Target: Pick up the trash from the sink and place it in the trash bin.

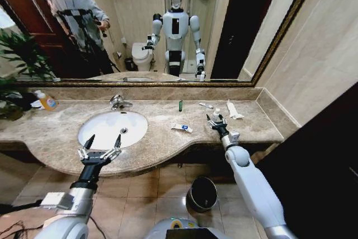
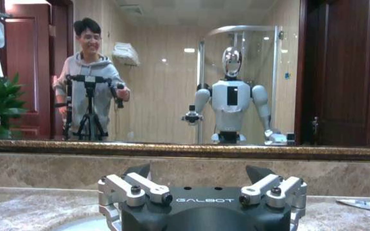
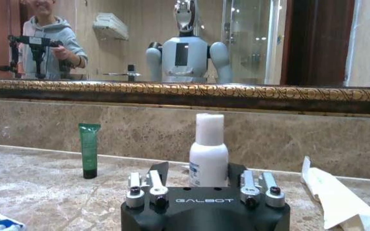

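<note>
right gripper, fingers apart, brackets the small white bottle, upright on the countertop at the sink's three o'clock: likely light, rigid, slippery; grip mid-body. left gripper, spread, hovers at six.

The small white bottle stands between the right pincer's fingers. Bare bench lies between packet and sink. The faucet blocks the sink's rear.
</note>
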Motion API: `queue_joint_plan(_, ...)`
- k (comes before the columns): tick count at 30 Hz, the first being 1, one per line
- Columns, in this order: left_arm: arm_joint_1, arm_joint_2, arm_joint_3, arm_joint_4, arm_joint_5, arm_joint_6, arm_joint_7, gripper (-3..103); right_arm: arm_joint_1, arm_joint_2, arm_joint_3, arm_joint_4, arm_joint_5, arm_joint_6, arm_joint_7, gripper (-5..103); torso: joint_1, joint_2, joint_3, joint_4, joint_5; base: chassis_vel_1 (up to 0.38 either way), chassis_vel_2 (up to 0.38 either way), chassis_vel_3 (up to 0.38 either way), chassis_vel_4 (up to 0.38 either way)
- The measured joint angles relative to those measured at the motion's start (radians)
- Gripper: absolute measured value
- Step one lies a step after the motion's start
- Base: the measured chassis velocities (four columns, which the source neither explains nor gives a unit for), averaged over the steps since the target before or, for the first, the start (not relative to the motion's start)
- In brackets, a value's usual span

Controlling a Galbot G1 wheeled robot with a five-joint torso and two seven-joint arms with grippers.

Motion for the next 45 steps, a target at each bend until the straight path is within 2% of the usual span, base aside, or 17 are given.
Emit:
queue_joint_plan(2, 0.000, 0.000, 0.000, 0.000, 0.000, 0.000, 0.000, 100, -0.005, -0.002, 0.004, 0.001, 0.001, 0.001, -0.001, 52, 0.000, 0.000, 0.000, 0.0000, 0.0000, 0.000, 0.000, 0.000, 0.000)
queue_joint_plan(8, 0.000, 0.000, 0.000, 0.000, 0.000, 0.000, 0.000, 100, -0.008, -0.006, 0.006, 0.003, 0.004, 0.003, -0.001, 37, 0.000, 0.000, 0.000, 0.0001, 0.0001, 0.000, 0.000, 0.000, 0.000)
queue_joint_plan(11, 0.000, 0.000, 0.000, 0.000, 0.000, 0.000, 0.000, 100, -0.012, -0.006, 0.007, 0.008, 0.005, 0.006, 0.000, 33, 0.000, 0.000, 0.000, 0.0001, 0.0000, 0.000, 0.000, 0.000, 0.000)
queue_joint_plan(14, 0.000, 0.000, 0.000, 0.000, 0.000, 0.000, 0.000, 100, -0.030, -0.009, 0.018, 0.034, 0.013, 0.006, 0.000, 24, 0.000, 0.000, 0.000, 0.0002, 0.0000, 0.000, 0.000, 0.000, 0.000)
queue_joint_plan(16, 0.000, 0.000, 0.000, 0.000, 0.000, 0.000, 0.000, 100, -0.036, -0.011, 0.022, 0.045, 0.017, 0.006, 0.000, 24, 0.000, 0.000, 0.000, 0.0001, 0.0001, 0.000, 0.000, 0.000, 0.000)
queue_joint_plan(19, 0.000, 0.000, 0.000, 0.000, 0.000, 0.000, 0.000, 100, -0.080, -0.026, 0.050, 0.110, 0.036, 0.003, -0.002, 14, 0.000, 0.000, 0.000, 0.0001, 0.0001, 0.000, 0.000, 0.000, 0.000)
queue_joint_plan(27, 0.000, 0.000, 0.000, 0.000, 0.000, 0.000, 0.000, 100, -0.252, -0.069, 0.121, 0.311, 0.088, 0.008, -0.014, 14, 0.000, 0.000, 0.000, 0.0004, -0.0002, 0.000, 0.000, 0.000, 0.000)
queue_joint_plan(28, 0.000, 0.000, 0.000, 0.000, 0.000, 0.000, 0.000, 100, -0.347, -0.075, 0.155, 0.374, 0.105, 0.033, -0.017, 14, 0.000, 0.000, 0.000, -0.0001, -0.0003, 0.000, 0.000, 0.000, 0.000)
queue_joint_plan(30, 0.000, 0.000, 0.000, 0.000, 0.000, 0.000, 0.000, 100, -0.426, -0.066, 0.177, 0.418, 0.106, 0.086, 0.009, 14, 0.000, 0.000, 0.000, -0.0001, -0.0004, 0.000, 0.000, 0.000, 0.000)
queue_joint_plan(31, 0.000, 0.000, 0.000, 0.000, 0.000, 0.000, 0.000, 100, -0.426, -0.066, 0.177, 0.418, 0.106, 0.086, 0.009, 14, 0.000, 0.000, 0.000, -0.0001, -0.0004, 0.000, 0.000, 0.000, 0.000)
queue_joint_plan(32, 0.000, 0.000, 0.000, 0.000, 0.000, 0.000, 0.000, 100, -0.496, -0.037, 0.181, 0.433, 0.065, 0.173, 0.063, 14, 0.000, 0.000, 0.000, -0.0003, 0.0000, 0.000, 0.000, 0.000, 0.000)
queue_joint_plan(34, 0.000, 0.000, 0.000, 0.000, 0.000, 0.000, 0.000, 100, -0.572, 0.008, 0.183, 0.434, 0.005, 0.266, 0.102, 14, 0.000, 0.000, 0.000, 0.0002, 0.0002, 0.000, 0.000, 0.000, 0.000)
queue_joint_plan(36, 0.000, 0.000, 0.000, 0.000, 0.000, 0.000, 0.000, 100, -0.590, 0.020, 0.182, 0.433, -0.006, 0.288, 0.111, 14, 0.000, 0.000, 0.000, 0.0001, 0.0001, 0.000, 0.000, 0.000, 0.000)
queue_joint_plan(38, 0.000, 0.000, 0.000, 0.000, 0.000, 0.000, 0.000, 100, -0.687, 0.078, 0.167, 0.405, -0.048, 0.397, 0.148, 14, 0.000, 0.000, 0.000, 0.0000, -0.0001, 0.000, 0.000, 0.000, 0.000)
queue_joint_plan(41, 0.000, 0.000, 0.000, 0.000, 0.000, 0.000, 0.000, 100, -0.727, 0.107, 0.168, 0.361, -0.066, 0.456, 0.143, 14, 0.000, 0.000, 0.000, -0.0001, -0.0003, 0.000, 0.000, 0.000, 0.000)
queue_joint_plan(42, 0.000, 0.000, 0.000, 0.000, 0.000, 0.000, 0.000, 100, -0.744, 0.124, 0.178, 0.285, -0.084, 0.516, 0.138, 14, 0.000, 0.000, 0.000, -0.0001, -0.0003, 0.000, 0.000, 0.000, 0.000)
queue_joint_plan(45, 0.000, 0.000, 0.000, 0.000, 0.000, 0.000, 0.000, 100, -0.748, 0.128, 0.180, 0.218, -0.089, 0.545, 0.137, 14, 0.000, 0.000, 0.000, -0.0001, 0.0000, 0.000, 0.000, 0.000, 0.000)
